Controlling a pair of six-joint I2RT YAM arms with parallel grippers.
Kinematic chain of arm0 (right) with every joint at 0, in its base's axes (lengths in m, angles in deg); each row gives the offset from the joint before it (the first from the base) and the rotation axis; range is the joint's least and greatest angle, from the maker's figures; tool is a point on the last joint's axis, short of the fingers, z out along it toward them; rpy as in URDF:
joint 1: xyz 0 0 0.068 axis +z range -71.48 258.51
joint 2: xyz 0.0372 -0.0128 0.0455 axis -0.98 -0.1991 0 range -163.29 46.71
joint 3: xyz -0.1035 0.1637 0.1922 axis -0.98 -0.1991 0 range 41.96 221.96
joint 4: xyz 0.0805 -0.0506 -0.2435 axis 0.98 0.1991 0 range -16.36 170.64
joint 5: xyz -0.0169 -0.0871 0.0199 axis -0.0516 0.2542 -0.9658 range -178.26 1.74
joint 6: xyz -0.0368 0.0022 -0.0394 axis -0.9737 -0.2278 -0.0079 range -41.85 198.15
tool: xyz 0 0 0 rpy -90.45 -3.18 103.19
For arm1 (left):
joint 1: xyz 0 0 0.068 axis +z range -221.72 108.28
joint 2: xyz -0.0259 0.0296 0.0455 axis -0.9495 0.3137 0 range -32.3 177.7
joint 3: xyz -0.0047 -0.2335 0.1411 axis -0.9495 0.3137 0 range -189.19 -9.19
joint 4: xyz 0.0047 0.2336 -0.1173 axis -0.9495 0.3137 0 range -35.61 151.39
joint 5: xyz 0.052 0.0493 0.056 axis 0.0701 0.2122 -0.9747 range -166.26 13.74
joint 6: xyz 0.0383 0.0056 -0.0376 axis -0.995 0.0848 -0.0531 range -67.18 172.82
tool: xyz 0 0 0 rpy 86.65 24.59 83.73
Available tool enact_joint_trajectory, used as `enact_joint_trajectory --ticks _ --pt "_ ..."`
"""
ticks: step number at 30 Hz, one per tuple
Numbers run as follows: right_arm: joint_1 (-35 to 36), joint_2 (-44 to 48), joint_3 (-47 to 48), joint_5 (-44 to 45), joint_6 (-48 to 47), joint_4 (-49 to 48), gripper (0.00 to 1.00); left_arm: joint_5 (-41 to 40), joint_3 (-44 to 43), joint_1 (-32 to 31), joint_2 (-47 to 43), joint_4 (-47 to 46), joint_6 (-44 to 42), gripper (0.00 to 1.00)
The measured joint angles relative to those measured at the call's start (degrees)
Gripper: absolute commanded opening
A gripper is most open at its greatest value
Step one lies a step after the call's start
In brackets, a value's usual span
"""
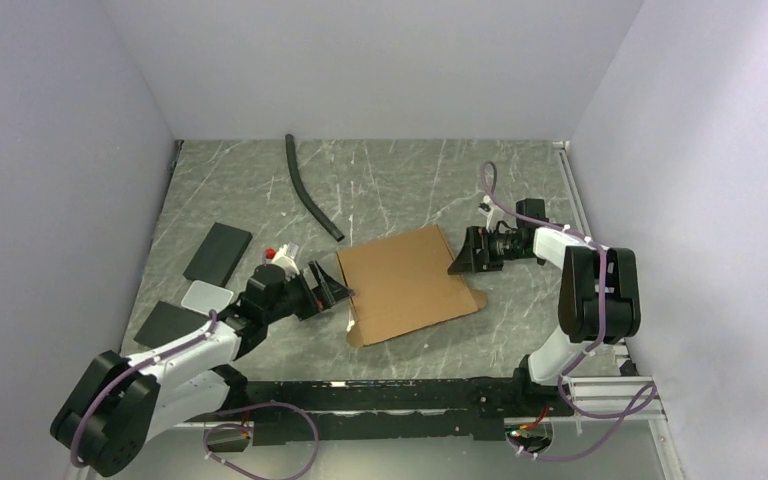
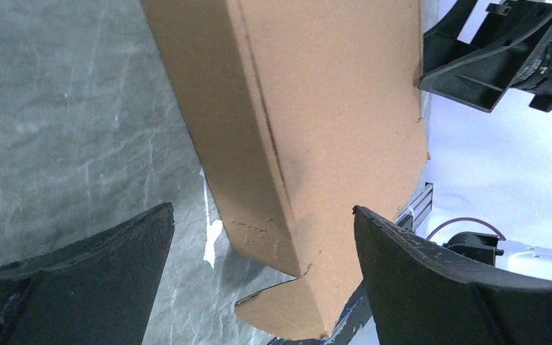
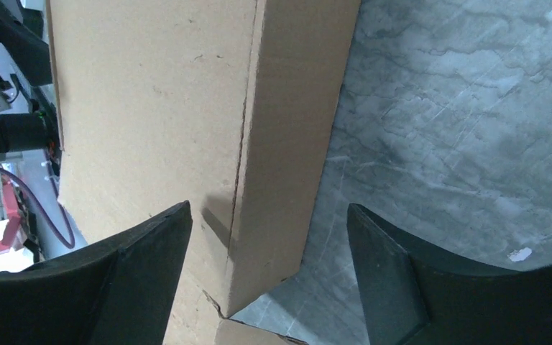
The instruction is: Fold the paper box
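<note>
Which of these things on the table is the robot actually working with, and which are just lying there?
In the job: paper box; left end effector and right end effector, both open beside it.
Lying about: black hose; black slab; second black slab; white tray.

Grey stone-look table, three plain walls

The table [image 1: 410,180] has a dark grey top with white marble-like veins and scratches. The far wall [image 1: 380,70], left wall [image 1: 50,180] and right wall [image 1: 700,150] are plain pale lilac-grey. A metal rail [image 1: 578,205] runs along the table's right edge. Lighting is soft and even.
</note>
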Motion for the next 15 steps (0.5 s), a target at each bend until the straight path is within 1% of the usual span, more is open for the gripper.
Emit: enact_joint_trajectory --ticks 1,3,5,6,7,11,15 --pt "0.0 0.0 0.0 0.0 0.3 0.0 0.71 0.2 0.6 0.0 0.5 -0.9 0.4 1.0" --pt "-0.1 0.0 0.0 -0.3 0.8 -0.2 0.56 0.5 1.5 0.0 1.7 -2.4 1.5 0.99" --pt "-0.2 -0.3 0.0 -0.8 1.4 -0.4 0.44 0.6 2.1 0.0 3.0 -3.9 2.3 1.0" --pt "-0.4 -0.5 0.0 -1.5 1.8 -0.5 0.35 0.7 2.1 0.0 3.5 -4.4 2.7 1.0" --pt "-0.6 -0.9 0.0 -2.4 2.1 -0.4 0.31 0.9 2.1 0.0 4.2 -5.1 3.1 0.99" --pt "-1.6 -3.0 0.5 -6.1 3.1 -0.1 0.2 1.6 2.1 0.0 6.3 -7.7 3.9 0.99" --pt "-2.9 -4.2 0.5 -8.3 3.6 0.0 0.15 2.1 2.5 0.0 8.5 -10.1 4.7 0.99"
